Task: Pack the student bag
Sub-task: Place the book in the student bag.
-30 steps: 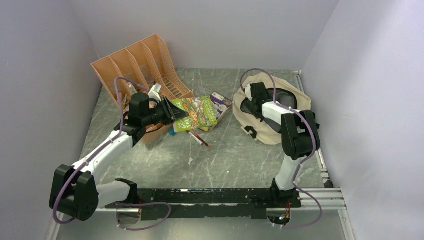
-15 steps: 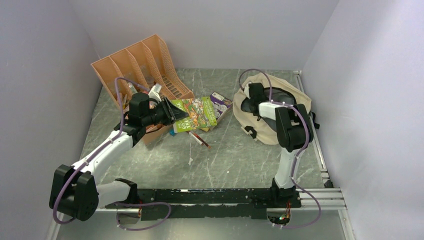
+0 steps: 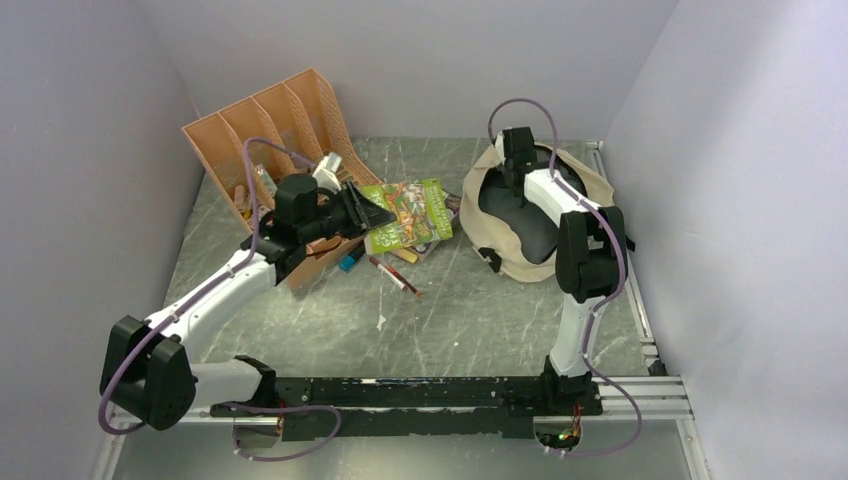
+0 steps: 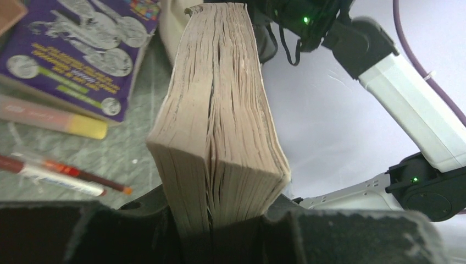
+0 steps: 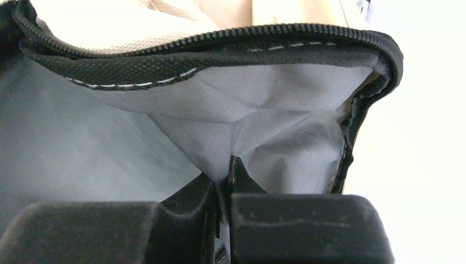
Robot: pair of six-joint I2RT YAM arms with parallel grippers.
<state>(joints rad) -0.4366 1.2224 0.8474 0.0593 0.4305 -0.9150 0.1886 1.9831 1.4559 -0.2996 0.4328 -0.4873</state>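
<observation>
We see the left pincer clamped on a thick book with a green cover. In the left wrist view its yellowed page edges stand upright between the two fingers, which press on both covers. This book is held between the orange file organizer and the student bag, near the left side of the bag but apart from it. Below the book, a purple book and a red pen lie flat on the grey counter. The student bag sits at the back right of the counter, close to the right wall, with its mouth open so that the dark inside shows from above. The right pincer is at the far rim of this mouth. In the right wrist view its fingers are brought together on a fold of the grey lining, just under the black zipper of the bag.
</observation>
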